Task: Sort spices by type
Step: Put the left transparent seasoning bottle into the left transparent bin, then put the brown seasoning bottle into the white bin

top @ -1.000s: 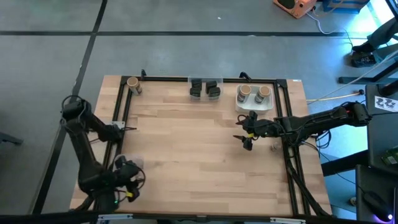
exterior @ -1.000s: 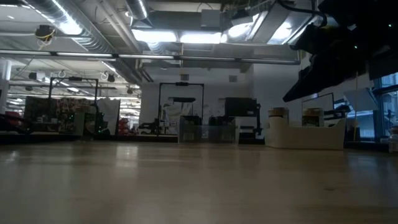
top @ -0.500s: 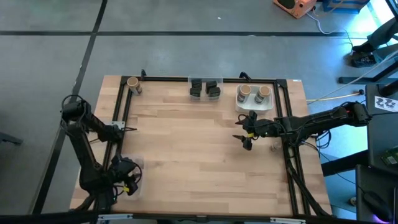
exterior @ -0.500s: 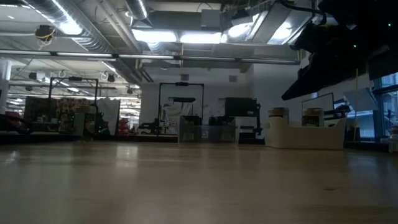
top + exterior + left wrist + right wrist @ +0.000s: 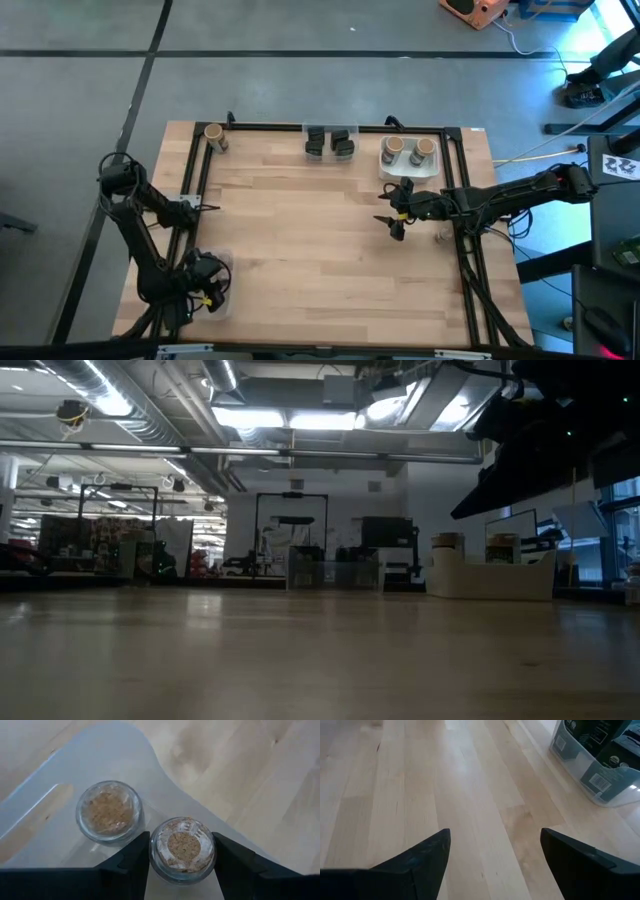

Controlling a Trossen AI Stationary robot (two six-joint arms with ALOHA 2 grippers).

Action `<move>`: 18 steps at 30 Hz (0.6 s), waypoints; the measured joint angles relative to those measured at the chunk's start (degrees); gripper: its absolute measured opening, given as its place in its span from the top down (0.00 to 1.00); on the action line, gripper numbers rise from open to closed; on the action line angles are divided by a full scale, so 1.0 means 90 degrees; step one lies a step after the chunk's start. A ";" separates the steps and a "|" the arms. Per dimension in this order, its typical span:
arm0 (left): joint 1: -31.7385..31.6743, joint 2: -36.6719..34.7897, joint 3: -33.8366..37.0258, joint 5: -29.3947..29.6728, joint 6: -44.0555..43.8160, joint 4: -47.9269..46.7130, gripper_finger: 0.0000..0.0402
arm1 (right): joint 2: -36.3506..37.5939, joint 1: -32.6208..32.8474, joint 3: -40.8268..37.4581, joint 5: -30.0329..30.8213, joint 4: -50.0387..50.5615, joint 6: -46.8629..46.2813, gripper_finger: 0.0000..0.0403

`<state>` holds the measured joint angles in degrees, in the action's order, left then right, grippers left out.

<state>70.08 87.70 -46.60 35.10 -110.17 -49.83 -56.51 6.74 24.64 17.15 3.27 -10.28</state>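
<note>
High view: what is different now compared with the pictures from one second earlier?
Only the left arm shifted slightly: its wrist settled at the near left corner, the left gripper straddling a small cork-topped jar in the clear tray. The right gripper, open and empty, the tan-topped jars and dark jars stayed put.

The right gripper (image 5: 492,855) hangs over bare wooden table (image 5: 420,785), its 2 dark fingers (image 5: 415,862) spread wide apart with nothing between them. Light planks run lengthwise under it, their seams and grain plain to see. Farther off, toward one corner, a shallow clear plastic tray (image 5: 580,775) sits on the wood, well apart from the fingers. Inside it stand dark boxy jars (image 5: 615,762) with white barcode labels on their sides; they are cut off by the frame edge, so their number is unclear.
</note>
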 joint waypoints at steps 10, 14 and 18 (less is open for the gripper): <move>0.0000 -0.0053 0.0003 -0.0174 -0.0214 -0.0008 0.47 | 0.0000 0.0000 0.0000 0.0034 0.0002 0.0029 0.24; 0.0006 -0.0381 0.0003 -0.0239 -0.0219 -0.0012 0.43 | 0.0000 -0.0002 0.0000 -0.0093 0.0022 0.0044 0.24; -0.0013 -0.1062 0.0003 -0.0232 -0.0404 -0.0028 0.42 | 0.0000 -0.0001 0.0000 -0.0133 0.0032 0.0156 0.24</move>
<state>69.97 78.14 -46.57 33.02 -113.80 -50.09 -56.51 6.73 24.64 15.95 3.55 -8.87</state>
